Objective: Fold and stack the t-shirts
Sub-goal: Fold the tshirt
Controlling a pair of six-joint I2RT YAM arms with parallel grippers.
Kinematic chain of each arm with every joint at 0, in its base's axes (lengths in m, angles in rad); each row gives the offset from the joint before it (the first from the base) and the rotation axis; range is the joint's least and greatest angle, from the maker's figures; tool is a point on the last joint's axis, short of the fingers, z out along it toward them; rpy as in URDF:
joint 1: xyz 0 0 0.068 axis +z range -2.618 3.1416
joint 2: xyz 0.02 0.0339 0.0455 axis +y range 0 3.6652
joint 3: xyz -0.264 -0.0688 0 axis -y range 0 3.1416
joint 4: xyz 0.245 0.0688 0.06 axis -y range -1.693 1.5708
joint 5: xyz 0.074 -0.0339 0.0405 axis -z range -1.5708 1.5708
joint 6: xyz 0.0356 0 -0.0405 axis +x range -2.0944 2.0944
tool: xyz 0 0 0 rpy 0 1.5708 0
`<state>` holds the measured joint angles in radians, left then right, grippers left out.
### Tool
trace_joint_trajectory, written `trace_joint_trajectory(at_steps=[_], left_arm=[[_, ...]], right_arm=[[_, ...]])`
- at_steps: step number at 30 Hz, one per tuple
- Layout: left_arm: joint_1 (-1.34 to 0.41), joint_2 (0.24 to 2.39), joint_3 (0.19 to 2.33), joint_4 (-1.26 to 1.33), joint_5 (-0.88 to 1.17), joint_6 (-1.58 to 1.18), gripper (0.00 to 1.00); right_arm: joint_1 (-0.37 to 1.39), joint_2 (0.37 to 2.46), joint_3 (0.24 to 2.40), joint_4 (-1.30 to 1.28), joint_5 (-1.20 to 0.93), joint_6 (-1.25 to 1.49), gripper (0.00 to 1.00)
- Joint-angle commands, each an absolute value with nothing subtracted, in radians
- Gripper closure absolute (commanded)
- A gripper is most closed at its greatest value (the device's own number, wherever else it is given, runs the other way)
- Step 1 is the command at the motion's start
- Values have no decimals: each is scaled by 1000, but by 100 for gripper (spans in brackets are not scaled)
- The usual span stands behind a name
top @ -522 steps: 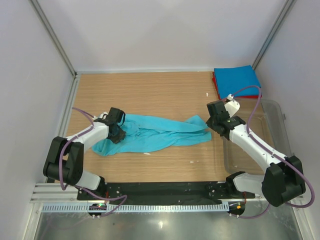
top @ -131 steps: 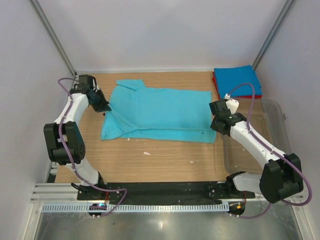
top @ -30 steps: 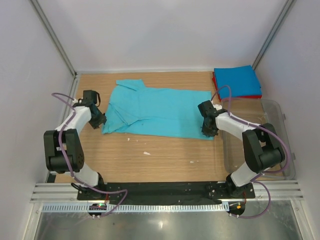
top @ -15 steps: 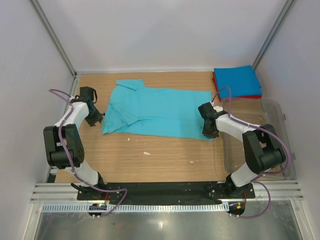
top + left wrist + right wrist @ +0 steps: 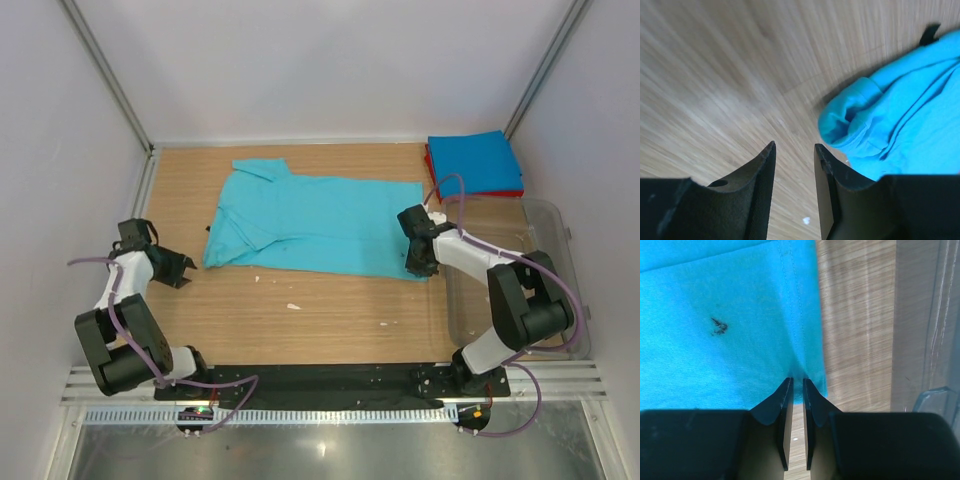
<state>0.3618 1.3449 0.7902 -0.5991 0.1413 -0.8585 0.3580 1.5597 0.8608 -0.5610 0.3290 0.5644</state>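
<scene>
The teal t-shirt [image 5: 315,225] is spread flat at the middle of the table [image 5: 330,320]; it is judged light, limp and prone to sag; hem corners and sleeve [image 5: 850,117] are best taken; its near right hem corner is under the slightly parted right gripper [image 5: 795,382]; the left gripper [image 5: 794,146] is parted and empty, short of the sleeve.

Bare surface [image 5: 330,315] lies open along the near side, from the left tool [image 5: 183,272] to the clear tub [image 5: 560,225] lining the right wall. The turquoise shirt [image 5: 310,222] covers the middle, with the right tool [image 5: 420,268] at its near right corner. The blue shirt [image 5: 472,160], on the red shirt [image 5: 480,194], fills the far right corner.
</scene>
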Motion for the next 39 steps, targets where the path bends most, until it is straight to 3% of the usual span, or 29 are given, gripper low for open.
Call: trace_joint_trajectory(at_steps=[1,10,20,29,34,39], left_arm=[[403,1272,759,-477,310,-1032,61],[403,1339,641,-286,385,-1316,55],[405,1353,606,-275,256,-1384,53],[403,1434,549,-158,278,-1422,56],[403,1457,548,-138,267,-1428,60],[403,1474,574,-120,270,-1410,83]], right_arm=[[362,1508,867,-548,331,551,81],[362,1520,867,-529,321,558,81],[362,1528,870,-526,325,557,81],[362,1529,871,-525,327,554,81],[361,1528,871,-525,328,555,81],[362,1528,876,-537,344,555,81]])
